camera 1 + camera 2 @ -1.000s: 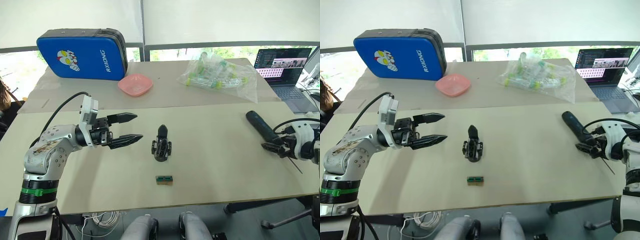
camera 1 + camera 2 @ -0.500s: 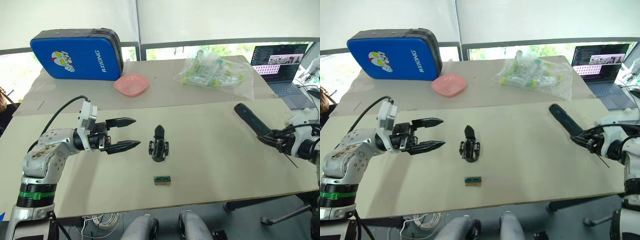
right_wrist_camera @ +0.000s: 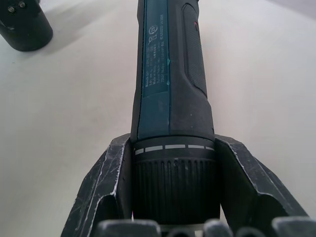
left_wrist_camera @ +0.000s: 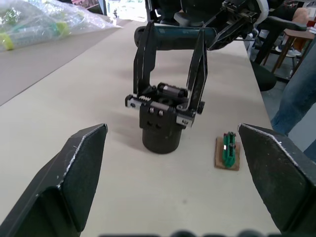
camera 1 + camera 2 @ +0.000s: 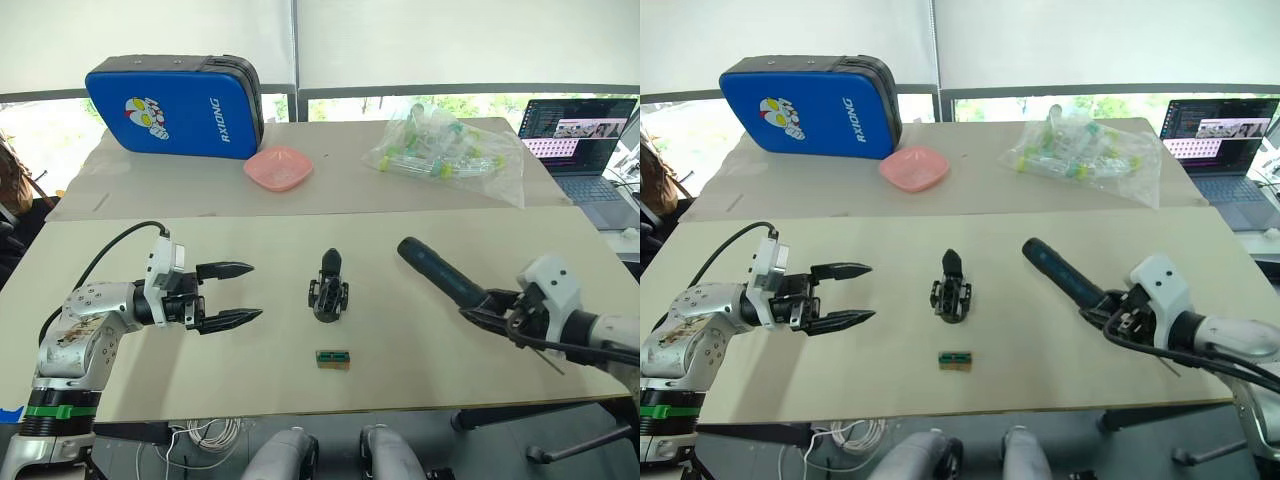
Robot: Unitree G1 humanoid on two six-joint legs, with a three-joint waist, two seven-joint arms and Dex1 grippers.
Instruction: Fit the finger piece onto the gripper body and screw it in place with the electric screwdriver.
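Screwdriver first — the electric screwdriver [image 5: 441, 274] is clamped in the right gripper [image 5: 497, 321], fingers closed around its ribbed collar near the bit end. The rounded butt end points up and toward the middle of the surface [image 5: 420, 380], and the thin metal bit sticks out past the gripper on the right. From the right wrist view you can see both fingers [image 3: 104, 190] hugging the collar tight on either side.

The gripper body [image 5: 329, 298] sits upright near the middle of the surface, with two fingers on its top, pointed tips aimed up. Can't tell whether the fingers are actually seated or just resting there.

The left gripper [image 5: 246, 293] is spread wide, holding nothing, pointed at the gripper body from the left and well apart from it. In the left wrist view the body sits right between the two open fingers [image 4: 81, 165].

Just in front of the gripper body lies a tiny green-topped block [image 5: 332, 358]. Further back: a blue case [image 5: 175, 102], a pink bowl [image 5: 278, 167], a clear bag of tubes [image 5: 446, 152] and — at the far right — a laptop [image 5: 585, 139].
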